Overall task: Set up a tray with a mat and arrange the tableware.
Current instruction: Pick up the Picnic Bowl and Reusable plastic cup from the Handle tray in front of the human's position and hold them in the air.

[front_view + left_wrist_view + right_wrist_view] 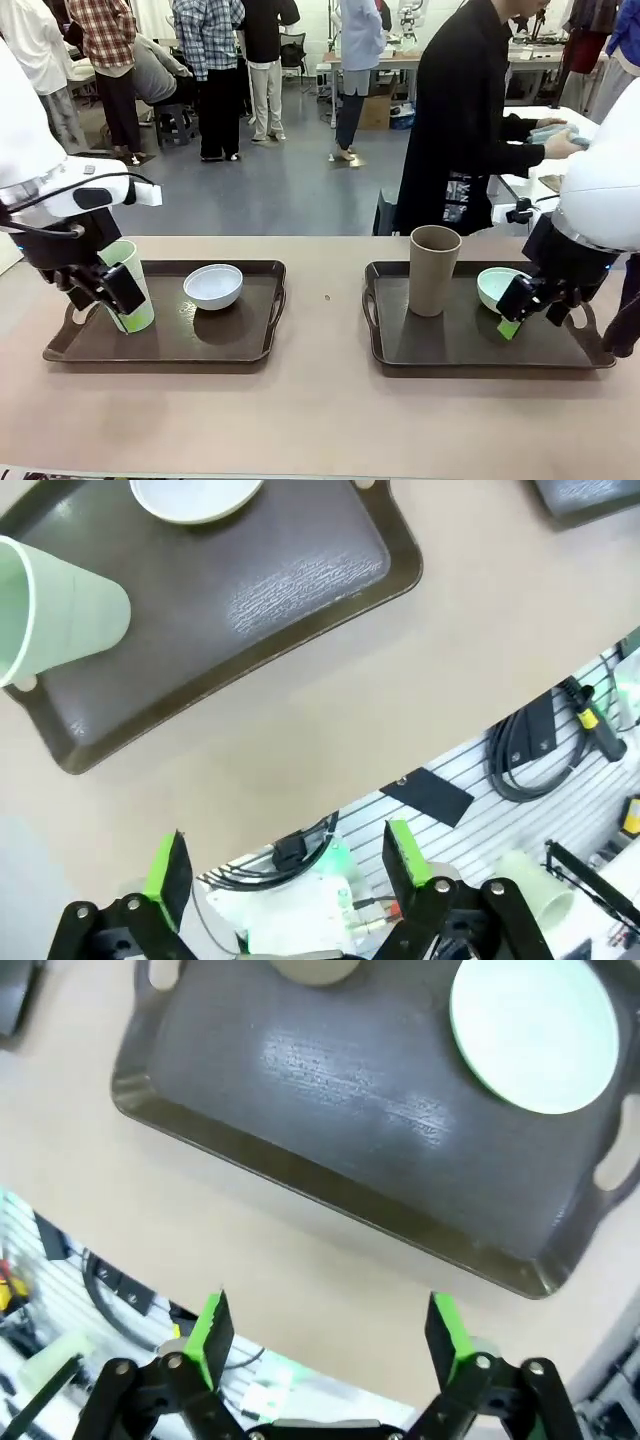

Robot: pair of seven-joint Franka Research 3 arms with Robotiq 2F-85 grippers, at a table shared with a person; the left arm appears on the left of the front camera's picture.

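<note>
A long tan table [320,410] holds two dark brown trays, the left tray [170,350] at 9 o'clock and the right tray [460,345] at 3 o'clock. At 12 o'clock, across the table, a person [455,110] in black faces a side table, with both hands on something pale.

On the right tray, the brown-taupe cup [434,270] stands upright at 10 o'clock and the mint green bowl [492,285] sits at 12. On the left tray, the pale green cup [128,258] stands at 9 o'clock and the white bowl [213,286] at 1.

The left gripper [100,290] hangs just in front of the green cup, and the right gripper [520,308] is beside the mint bowl. Both have their jaws spread wide and hold nothing.

We judge that the tableware is being arranged. We cannot make out a mat. The next move likely draws both open grippers back, leaving the cups and bowls where they stand.

Pale print on the person's hem is too small to read.
</note>
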